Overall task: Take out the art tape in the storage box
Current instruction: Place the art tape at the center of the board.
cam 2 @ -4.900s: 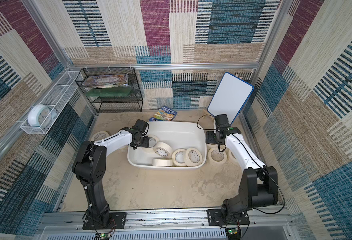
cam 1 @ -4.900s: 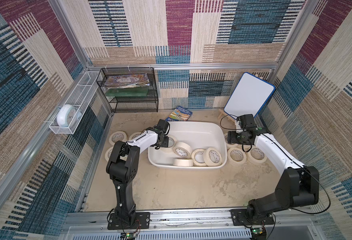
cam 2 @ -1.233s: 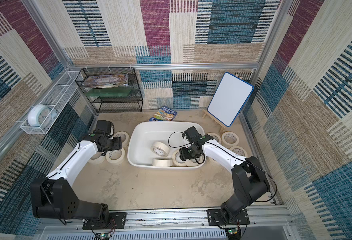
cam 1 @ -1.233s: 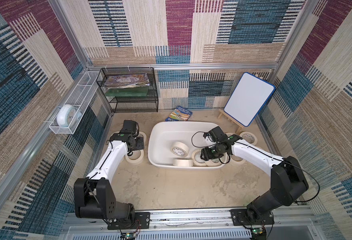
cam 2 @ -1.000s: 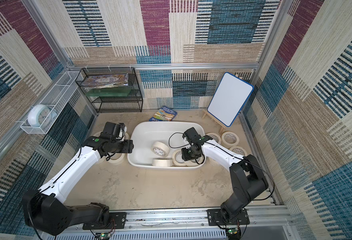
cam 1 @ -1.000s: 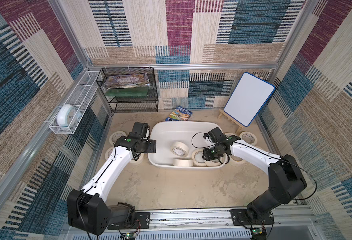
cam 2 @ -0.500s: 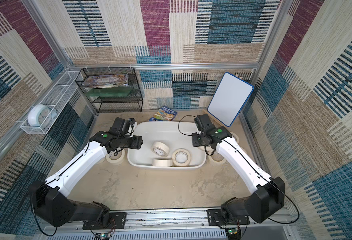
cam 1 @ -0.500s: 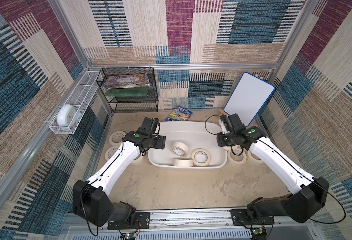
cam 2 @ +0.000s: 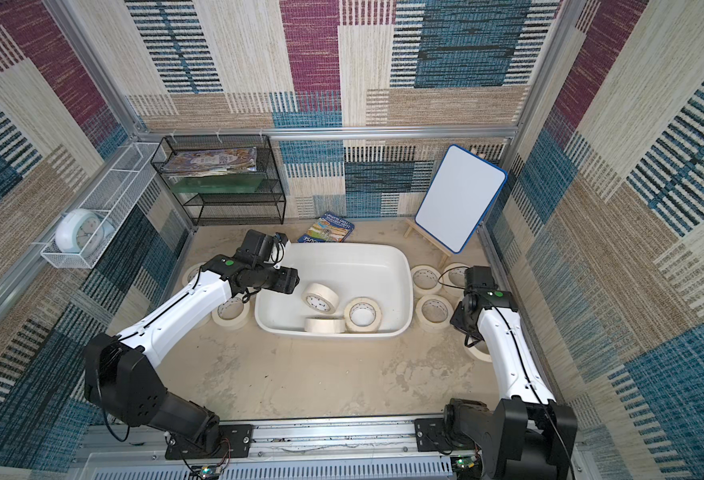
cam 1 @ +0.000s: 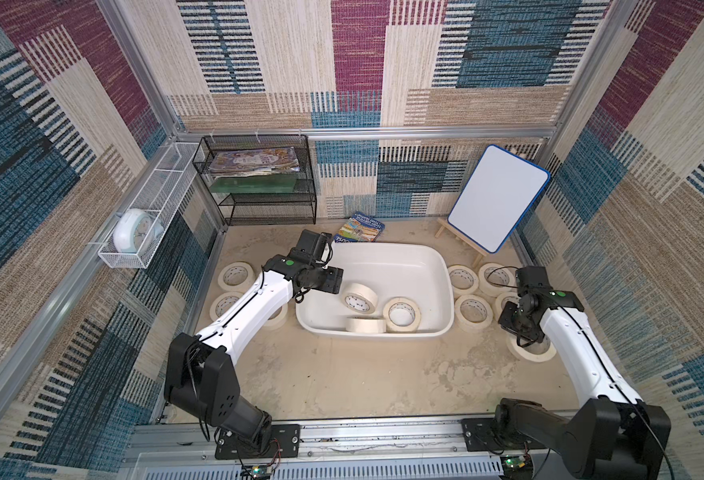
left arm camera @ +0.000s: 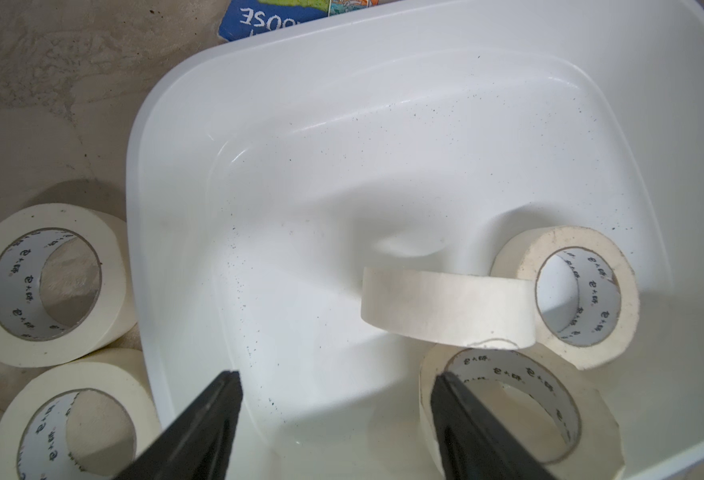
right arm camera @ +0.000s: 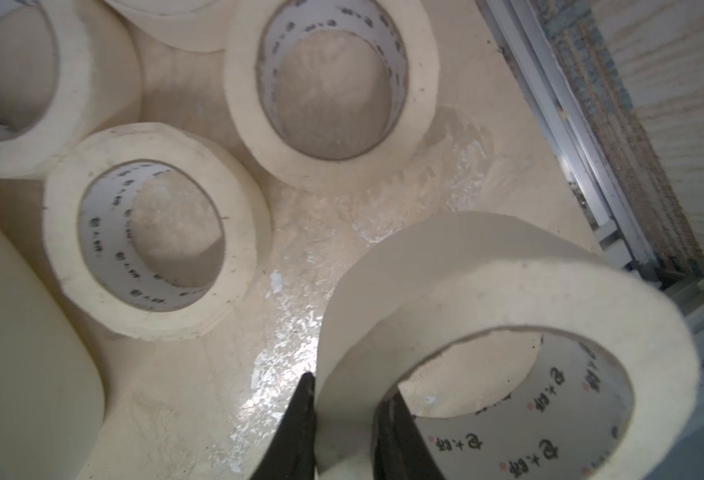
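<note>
"Right wrist view: where's the art tape (right arm camera: 487,291)?"
"One roll's wall is pinched in the right gripper (right arm camera: 350,390), one finger inside the core, one outside. Other rolls lie flat on the floor (right arm camera: 300,249) beyond the jaws."
"And the storage box (left arm camera: 134,208)?"
"Under the left gripper (left arm camera: 335,382), whose jaws stand apart, empty. Three rolls sit inside: one just beside a fingertip, two farther ahead of the jaws."

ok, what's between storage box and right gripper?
Two art tape rolls, lying flat by the storage box, short of the right gripper; both show in both top views.
</note>
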`<state>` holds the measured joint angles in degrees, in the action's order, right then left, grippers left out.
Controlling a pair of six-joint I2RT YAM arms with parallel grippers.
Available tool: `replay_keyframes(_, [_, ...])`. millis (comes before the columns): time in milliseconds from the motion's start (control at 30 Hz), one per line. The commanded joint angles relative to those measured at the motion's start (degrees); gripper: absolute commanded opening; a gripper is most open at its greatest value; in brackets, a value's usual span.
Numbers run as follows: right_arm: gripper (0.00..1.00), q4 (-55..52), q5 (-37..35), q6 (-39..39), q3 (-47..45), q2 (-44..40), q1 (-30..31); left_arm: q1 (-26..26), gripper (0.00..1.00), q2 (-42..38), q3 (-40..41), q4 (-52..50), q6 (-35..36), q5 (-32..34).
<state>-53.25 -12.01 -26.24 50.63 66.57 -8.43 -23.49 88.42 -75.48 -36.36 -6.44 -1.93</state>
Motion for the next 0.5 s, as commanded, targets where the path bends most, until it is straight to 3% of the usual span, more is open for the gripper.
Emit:
replay_keyframes(0, [0.0,5.7,2.2,-0.6,-3.4,0.2,-4.2,-0.1,0.77,0.2,-0.1,1.9,1.6,-1.0])
replay_keyframes(133, [0.0,10.4,4.9,0.0,-6.3,3.8,-8.0,-0.1,0.77,0.3,0.1,2.6,2.3,-0.6])
replay_keyframes(467, [0.0,17.0,5.6,2.3,-4.3,15.7,-8.7,0.0,0.77,0.2,1.4,4.3,1.9,-1.9])
